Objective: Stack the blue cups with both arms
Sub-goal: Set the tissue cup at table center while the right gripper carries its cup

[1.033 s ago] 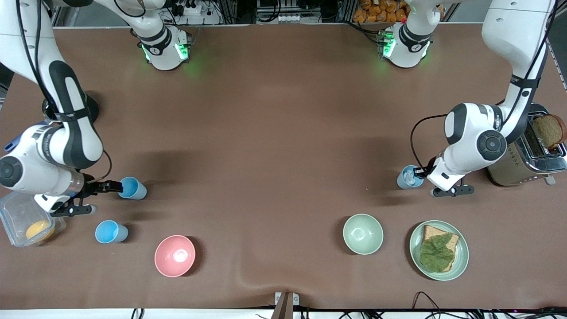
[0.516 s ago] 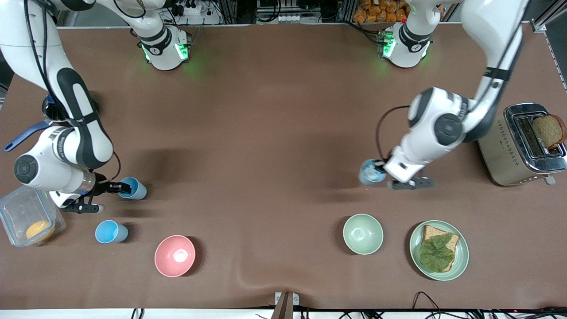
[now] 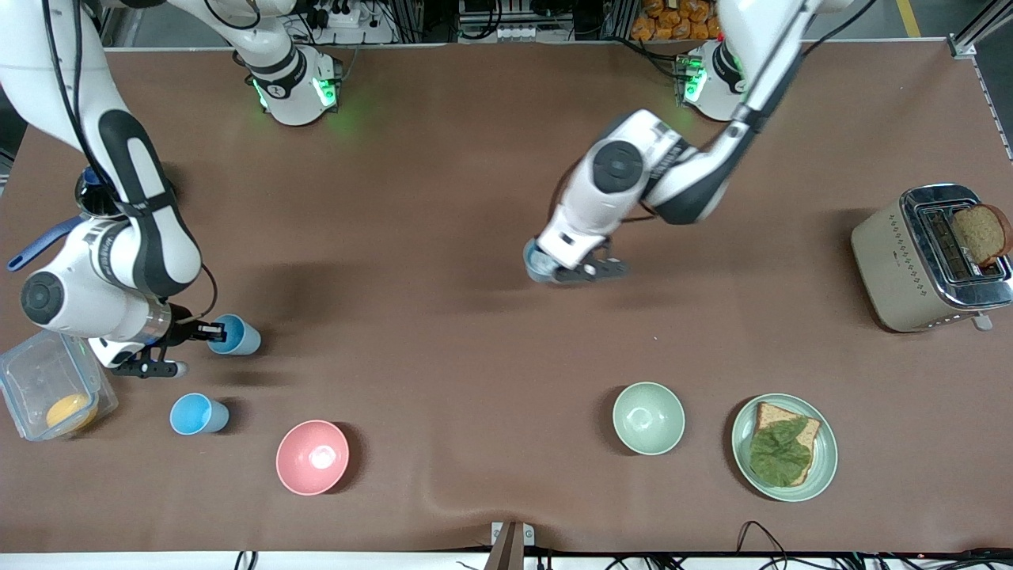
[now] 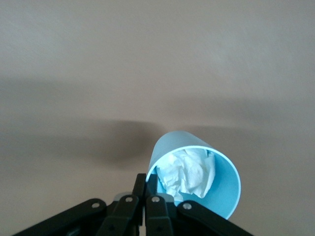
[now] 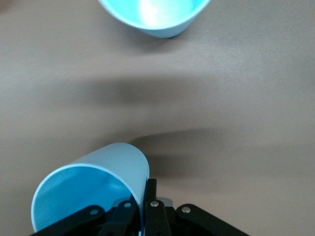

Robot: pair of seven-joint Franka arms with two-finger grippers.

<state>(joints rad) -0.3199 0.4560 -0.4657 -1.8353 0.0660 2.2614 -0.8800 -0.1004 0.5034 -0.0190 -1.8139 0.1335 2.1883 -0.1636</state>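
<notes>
My left gripper [image 3: 544, 267] is shut on the rim of a pale blue cup [image 3: 531, 266] and holds it over the middle of the table. The left wrist view shows crumpled white paper inside this cup [image 4: 197, 179], with the left gripper [image 4: 151, 183] clamped on its rim. My right gripper [image 3: 210, 330] is shut on the rim of a second blue cup [image 3: 237, 336], held low at the right arm's end; the cup [image 5: 91, 189] and the right gripper [image 5: 146, 189] also show in the right wrist view. A third blue cup [image 3: 198, 414] stands on the table nearer the front camera and also shows in the right wrist view [image 5: 152, 14].
A pink bowl [image 3: 313, 457] sits beside the third cup. A pale green bowl [image 3: 648, 417] and a plate [image 3: 742, 443] with bread and lettuce lie near the front. A toaster [image 3: 910, 269] holds bread at the left arm's end. A clear container [image 3: 32, 380] is by the right arm.
My left arm has carried its cup from beside the toaster to over the table's middle, toward the right arm's end. My right gripper and its cup have barely shifted.
</notes>
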